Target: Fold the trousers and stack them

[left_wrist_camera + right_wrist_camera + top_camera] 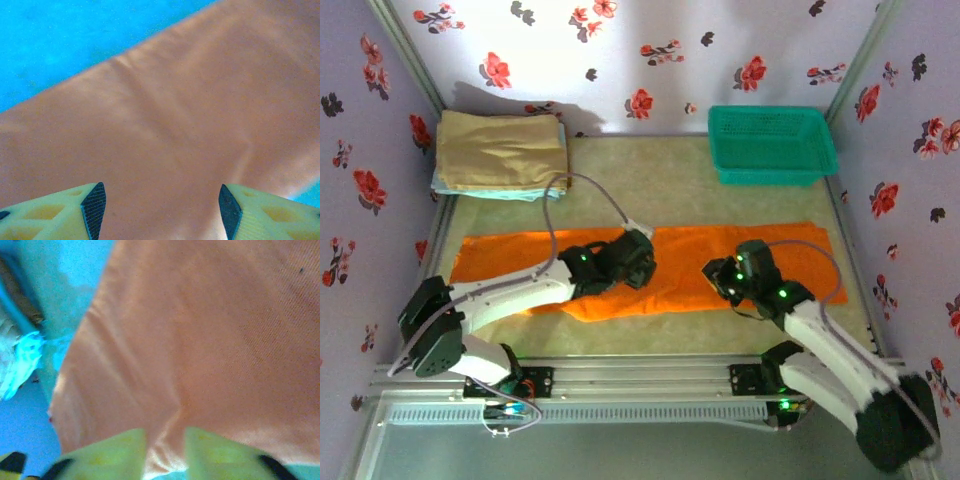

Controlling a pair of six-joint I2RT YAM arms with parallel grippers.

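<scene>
Orange soft cloth, one pair: the trousers [690, 272], laid flat as a long strip across the middle of the worktop [640, 180], running almost from its left edge to its right edge.

Item, near edge of the strip, right of centre: right gripper [722, 276]; the right wrist view has its fingers [112, 455] drawn close above the cloth, so I judge it holds nothing yet.

Item, near edge, left of centre: left gripper [638, 262]; the left wrist view has its fingers [94, 207] spread wide above smooth cloth [165, 125], holding nothing.

Step in hand, as I read it: taking two matched grips for a fold; you should bring both hands' fingers down to the near hem, close on every layer, then lift both hands level so the strip does not skew.

Item, far left corner: tan folded cloth [500, 148] on light blue folded cloth [485, 190], likely the stack to join.

Item, far right corner: green basket [775, 178].

Views compared: the top camera gives you the whole layout but hides both fingertips under the wrists; the wrist cameras give finger spacing and creases [210, 340], not the strip's ends.
</scene>
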